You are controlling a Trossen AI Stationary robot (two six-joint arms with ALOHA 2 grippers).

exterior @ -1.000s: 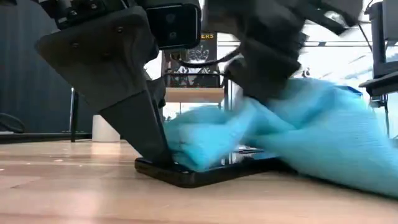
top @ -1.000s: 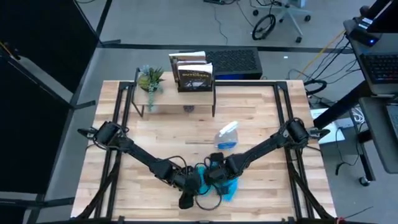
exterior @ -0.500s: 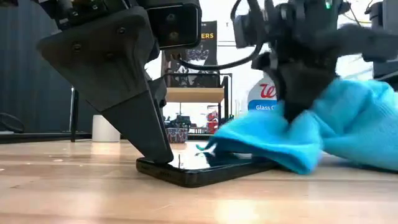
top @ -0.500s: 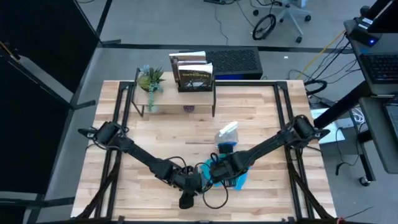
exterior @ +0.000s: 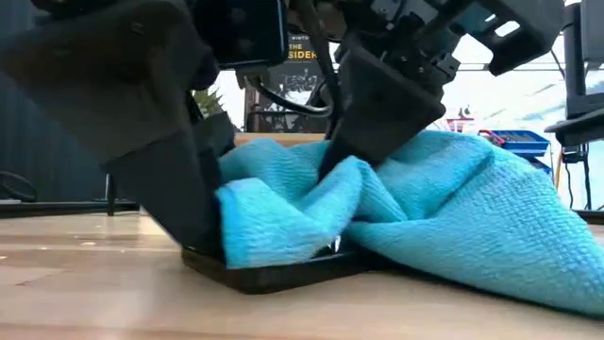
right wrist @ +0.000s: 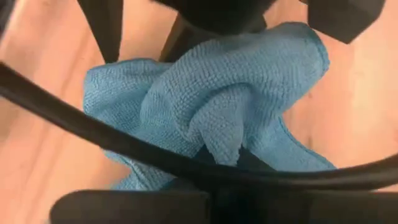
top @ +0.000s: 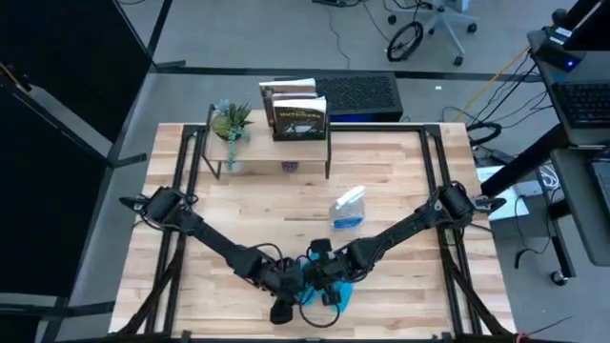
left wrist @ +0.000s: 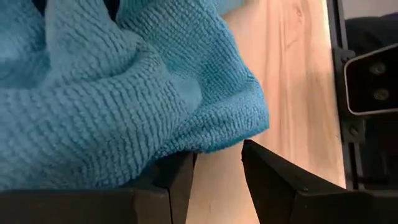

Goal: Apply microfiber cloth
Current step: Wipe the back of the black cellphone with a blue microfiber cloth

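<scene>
The right tool (exterior: 354,161) pinched the bunched microfiber cloth (exterior: 425,217) over a black phone (exterior: 274,274) near the surface's (top: 400,181) 6 o'clock edge. The left tool (top: 283,307), fingers parted, pressed the phone; a spray bottle (top: 348,210) stood toward 12 o'clock.

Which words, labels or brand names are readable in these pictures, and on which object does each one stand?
"THE" over "SIDER", only part of the title showing: on the dark book cover behind the arms, low view.
Book covers on the shelf, high view: print is there but too small to read.
Spray bottle: no label legible.
Microfiber cloth, left gripper and right gripper: no text visible.
</scene>
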